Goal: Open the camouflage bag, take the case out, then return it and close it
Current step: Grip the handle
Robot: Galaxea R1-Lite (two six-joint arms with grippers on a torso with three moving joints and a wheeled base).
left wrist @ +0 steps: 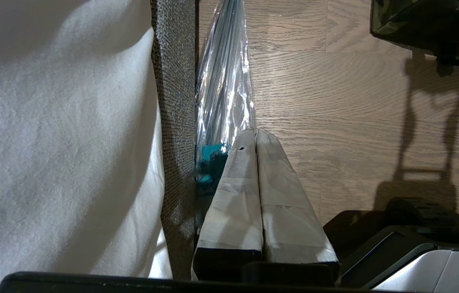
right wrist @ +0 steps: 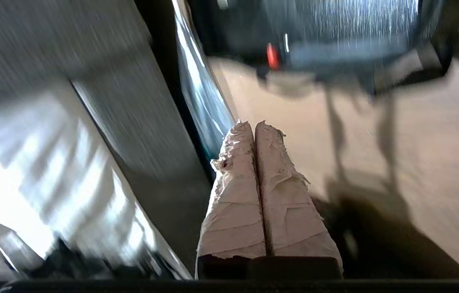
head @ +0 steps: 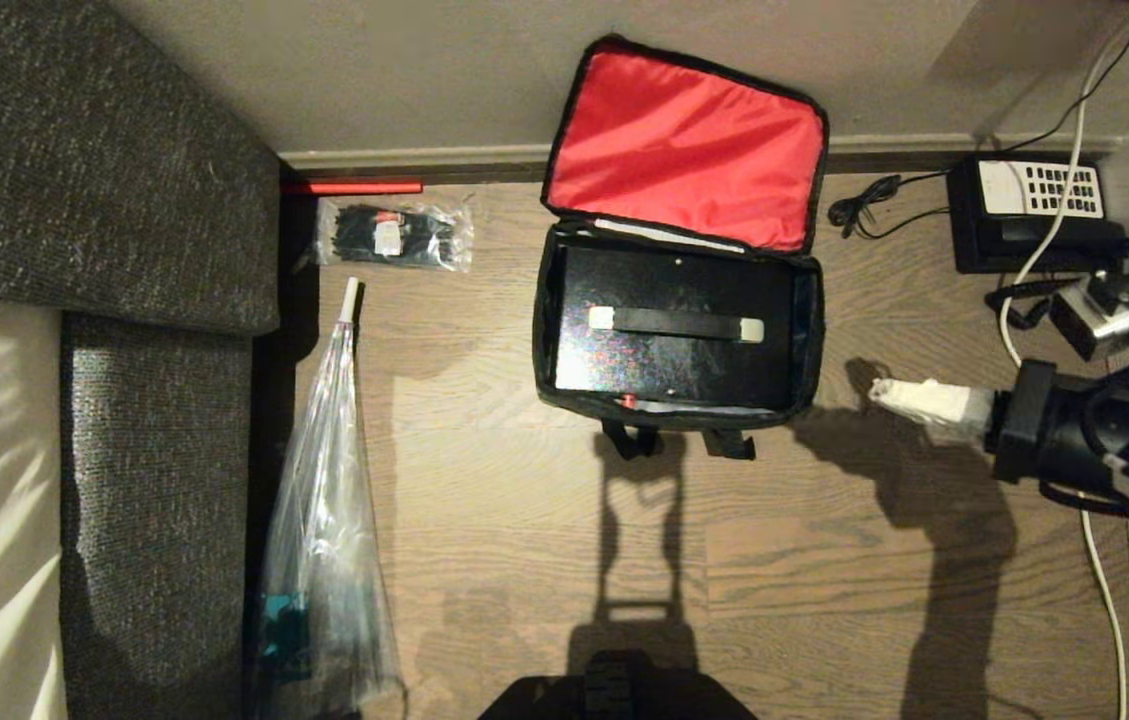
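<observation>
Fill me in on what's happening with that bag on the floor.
The camouflage bag lies open on the wooden floor, red-lined lid flipped back against the wall, and the black case sits inside it. The right gripper hovers to the bag's right, shut and empty. The left gripper is shut, off near the sofa.

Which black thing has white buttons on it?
The desk phone by the wall, right of the camouflage bag. The black case inside the bag only has a strap.

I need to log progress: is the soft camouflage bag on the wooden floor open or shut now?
Open. The camouflage bag has its red-lined lid flipped back against the wall, and the flat black case lies uncovered inside.
</observation>
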